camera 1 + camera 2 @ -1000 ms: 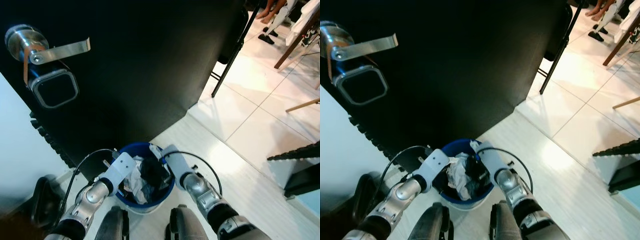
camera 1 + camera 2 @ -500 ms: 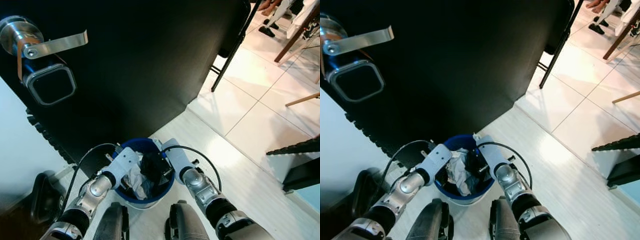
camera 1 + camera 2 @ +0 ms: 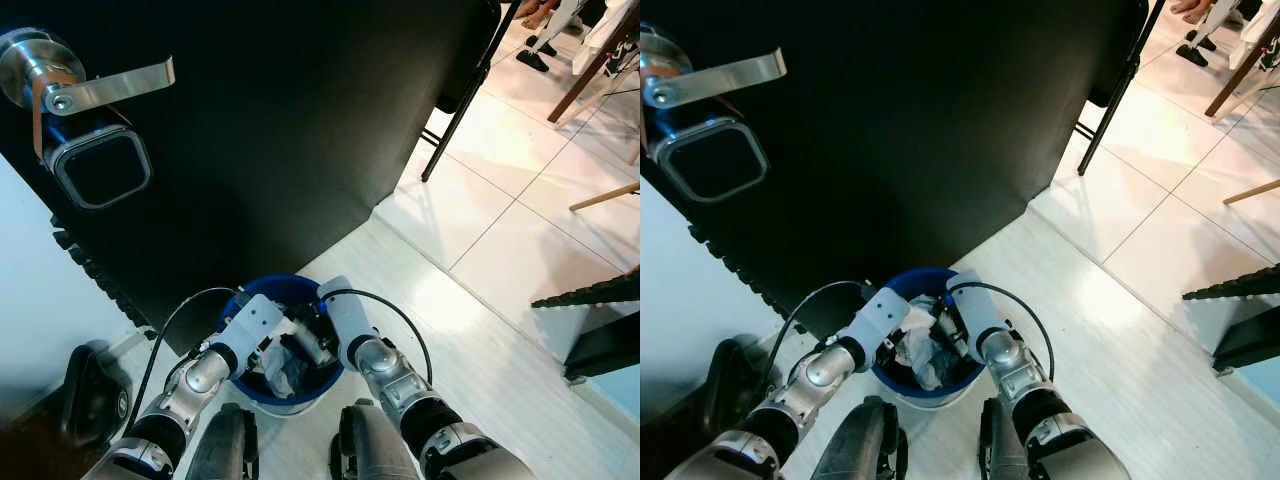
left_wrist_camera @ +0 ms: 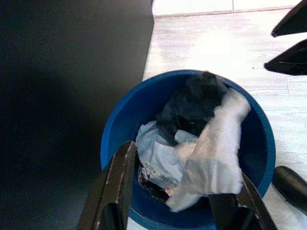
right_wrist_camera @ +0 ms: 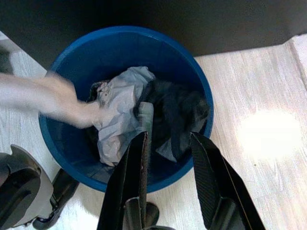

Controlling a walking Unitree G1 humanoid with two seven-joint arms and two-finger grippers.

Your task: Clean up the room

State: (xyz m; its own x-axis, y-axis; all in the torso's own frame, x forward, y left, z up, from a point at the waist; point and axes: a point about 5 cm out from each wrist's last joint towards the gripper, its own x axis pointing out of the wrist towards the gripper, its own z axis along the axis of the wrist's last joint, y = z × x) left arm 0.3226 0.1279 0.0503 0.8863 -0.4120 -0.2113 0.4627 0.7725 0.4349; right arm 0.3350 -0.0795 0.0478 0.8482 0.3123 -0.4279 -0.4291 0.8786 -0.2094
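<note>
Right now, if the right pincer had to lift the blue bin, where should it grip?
Probably the rim on the robot's right, from above, one finger inside the wall and one outside. The bin stands upright and open, its wall looks thin, and the trash sits below that rim.

We hold both silver arms bent forward and down, wrists angled toward each other in front of our legs. Our left gripper [image 4: 175, 201] points downward with its two black fingers [image 4: 117, 187] spread apart. Our right gripper [image 5: 168, 184] also points down, its fingers [image 5: 136, 177] parted with a clear gap between them. The two grippers sit close together, side by side.
</note>
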